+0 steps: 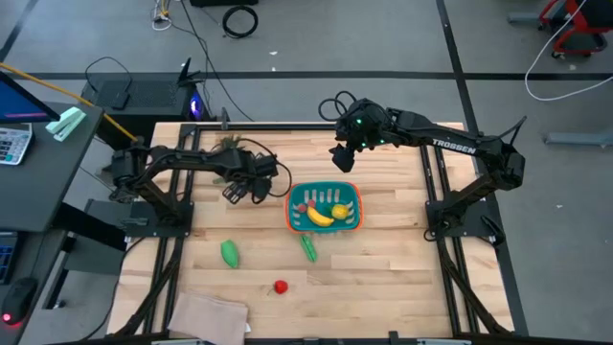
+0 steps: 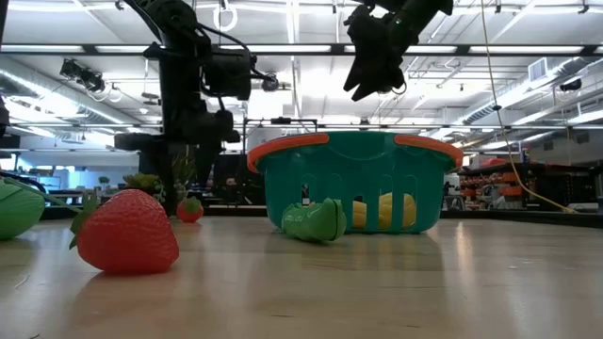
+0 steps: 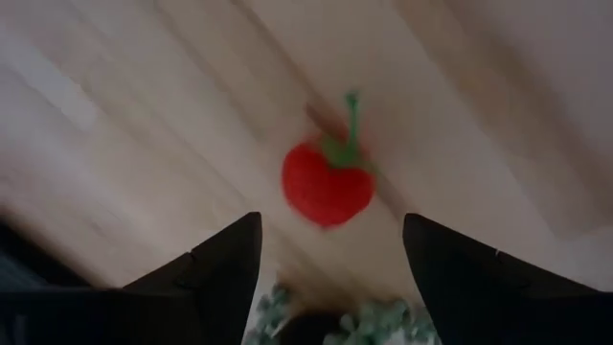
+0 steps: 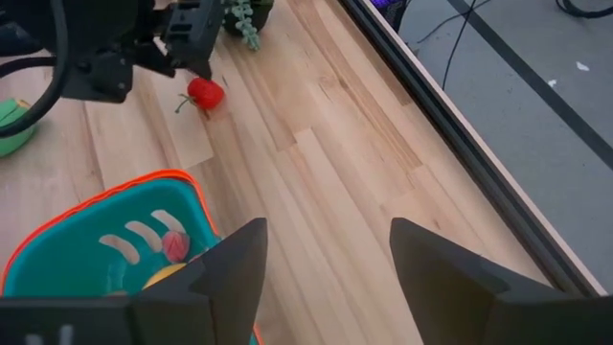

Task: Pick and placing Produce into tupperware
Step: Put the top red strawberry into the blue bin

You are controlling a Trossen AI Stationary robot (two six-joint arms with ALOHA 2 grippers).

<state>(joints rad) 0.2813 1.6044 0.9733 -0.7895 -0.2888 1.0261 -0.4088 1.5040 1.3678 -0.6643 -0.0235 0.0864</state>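
The teal basket [image 1: 356, 222] with an orange-red rim stands mid-table and holds a yellow banana [image 1: 320, 217], a yellow chunk [image 1: 339, 211] and a small red piece [image 4: 174, 244]. A small red round piece with a green stem [image 3: 327, 184] lies on the bare wood left of the basket. My left gripper [image 3: 330, 259] is open just above it, one finger on each side. My right gripper [image 4: 326, 259] is open and raised over the bare wood beyond the basket's far rim. A green pod [image 1: 308, 247] lies against the basket's near wall.
A second green piece [image 1: 230, 253] and a red strawberry [image 1: 281, 286] lie toward the near edge. A tan cloth [image 1: 206, 314] sits at the near left corner. A spiky green plant [image 4: 245, 19] stands beyond my left gripper. Bare wood lies right of the basket.
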